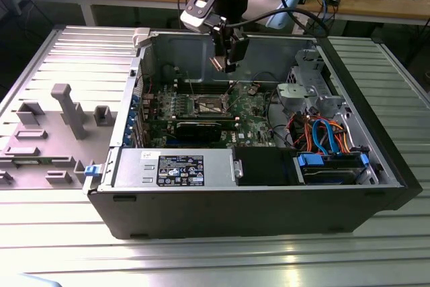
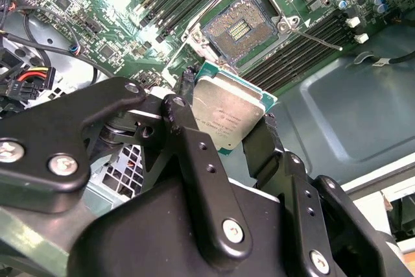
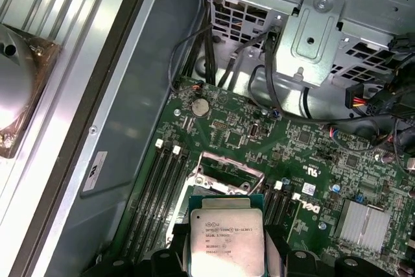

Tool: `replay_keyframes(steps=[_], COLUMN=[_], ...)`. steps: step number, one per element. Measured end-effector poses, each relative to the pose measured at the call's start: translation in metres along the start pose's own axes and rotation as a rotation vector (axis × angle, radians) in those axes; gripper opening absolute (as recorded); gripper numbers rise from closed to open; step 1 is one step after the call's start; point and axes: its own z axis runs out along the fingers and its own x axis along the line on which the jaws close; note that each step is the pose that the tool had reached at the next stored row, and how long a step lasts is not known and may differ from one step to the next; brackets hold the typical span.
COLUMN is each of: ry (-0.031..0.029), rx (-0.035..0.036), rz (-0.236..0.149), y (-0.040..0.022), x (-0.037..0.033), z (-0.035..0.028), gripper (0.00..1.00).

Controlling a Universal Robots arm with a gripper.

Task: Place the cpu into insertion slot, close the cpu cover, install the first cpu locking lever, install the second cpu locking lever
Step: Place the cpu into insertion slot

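My gripper hangs inside the open computer case and is shut on the cpu, a square chip with a silver-grey top on a green edge. Black fingers clamp two opposite sides of the chip. In both wrist views the cpu floats above the green board, apart from the insertion slot, whose gold-brown contact field lies uncovered. The slot is below the gripper and slightly toward the exterior view's left. The cpu cover shows as a silver frame at the slot's edge. A thin wire lever sticks out beside the slot.
Long memory slots flank the socket. A black graphics card lies nearer the case front, beside the power supply. A metal drive cage and orange and blue cables fill the exterior view's right. A grey fixture stands outside the case.
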Motion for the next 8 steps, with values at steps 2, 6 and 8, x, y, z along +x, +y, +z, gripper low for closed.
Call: replay_keyframes(steps=[2,6,8], ry=[-0.0002,-0.0017,-0.0023], rx=[-0.0001,-0.0002,-0.0002], rz=[0.003,0.018,0.024], y=[0.0000,0.0000,0.0000], x=[0.0000,0.0000,0.0000], z=[0.0000,0.0001,0.0001], gripper=[0.55,0.55,0.55])
